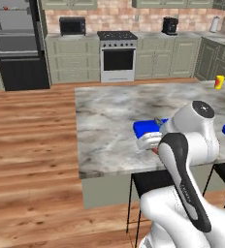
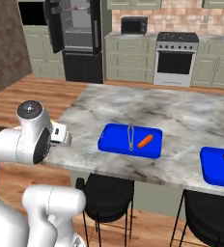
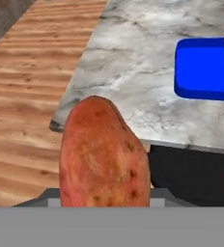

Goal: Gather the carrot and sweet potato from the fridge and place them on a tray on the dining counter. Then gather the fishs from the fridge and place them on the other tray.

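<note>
My gripper is shut on the sweet potato, a stubby reddish-brown lump that hides the fingertips in the hand view. It hangs just off the near left corner of the dining counter, left of a blue tray. The carrot lies on that tray beside grey tongs. A second blue tray sits further right. The black fridge stands open at the back, with a small red thing on an upper shelf, too small to name.
Black stools stand under the counter's near edge. Wooden floor spreads left of the island. A stove and green cabinets line the back wall. A yellow bottle stands on the counter's far right.
</note>
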Tool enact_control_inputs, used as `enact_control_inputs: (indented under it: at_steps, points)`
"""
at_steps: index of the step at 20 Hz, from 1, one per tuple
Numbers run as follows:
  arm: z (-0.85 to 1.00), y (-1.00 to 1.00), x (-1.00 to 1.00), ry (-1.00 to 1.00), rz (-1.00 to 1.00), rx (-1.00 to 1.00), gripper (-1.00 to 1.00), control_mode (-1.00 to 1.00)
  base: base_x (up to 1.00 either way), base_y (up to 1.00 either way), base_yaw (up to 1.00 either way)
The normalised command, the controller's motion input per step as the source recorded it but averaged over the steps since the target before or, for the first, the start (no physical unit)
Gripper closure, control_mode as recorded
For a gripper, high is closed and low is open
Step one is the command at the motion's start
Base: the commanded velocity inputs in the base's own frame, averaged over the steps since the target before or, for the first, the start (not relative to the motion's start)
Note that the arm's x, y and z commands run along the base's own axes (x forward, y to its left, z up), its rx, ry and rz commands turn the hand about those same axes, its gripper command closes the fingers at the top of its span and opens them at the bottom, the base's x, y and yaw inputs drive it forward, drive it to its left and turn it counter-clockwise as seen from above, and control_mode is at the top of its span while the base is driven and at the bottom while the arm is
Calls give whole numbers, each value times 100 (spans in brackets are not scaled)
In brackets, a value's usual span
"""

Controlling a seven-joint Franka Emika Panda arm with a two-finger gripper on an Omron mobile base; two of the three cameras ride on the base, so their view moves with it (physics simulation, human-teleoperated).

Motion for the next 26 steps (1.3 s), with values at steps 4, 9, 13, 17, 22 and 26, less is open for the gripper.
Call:
enact_control_inputs:
  at_steps: [4, 9, 13, 17, 22, 26]
  points:
    - [-8, -62, 54, 4, 2, 10, 100, -100, 0, 0, 0]
    - [0, -12, 50, 16, -6, 1, 100, -100, 0, 0, 0]
    - [-3, -19, 54, 23, -15, 0, 100, -100, 0, 0, 0]
    - [-1, -28, 50, 10, -21, -4, 100, -100, 0, 0, 0]
    - [-19, -38, 40, 5, -14, -6, 100, -100, 0, 0, 0]
    - [-33, -21, 17, 0, -7, -8, 100, -100, 0, 0, 0]
